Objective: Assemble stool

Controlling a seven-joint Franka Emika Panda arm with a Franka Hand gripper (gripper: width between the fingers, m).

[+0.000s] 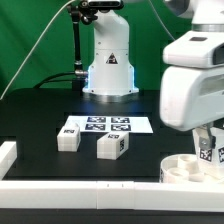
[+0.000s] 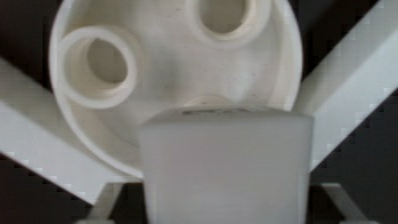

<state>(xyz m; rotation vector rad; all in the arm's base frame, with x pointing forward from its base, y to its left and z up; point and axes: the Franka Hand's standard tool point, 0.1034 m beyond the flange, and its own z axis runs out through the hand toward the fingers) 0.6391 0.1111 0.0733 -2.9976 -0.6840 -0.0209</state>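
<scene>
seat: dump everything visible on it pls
The seat is a white, plastic-looking, round low disc. It lies flat on the black table at the exterior view's right, by the front rail. Its upward face carries round sockets with raised rims. The leg in the pincer hangs just over it; contact cannot be told.

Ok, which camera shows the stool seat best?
The wrist view: the seat fills it, two round sockets plain, behind the leg held in the gripper. The exterior view shows it smaller, low at that view's right.
</scene>
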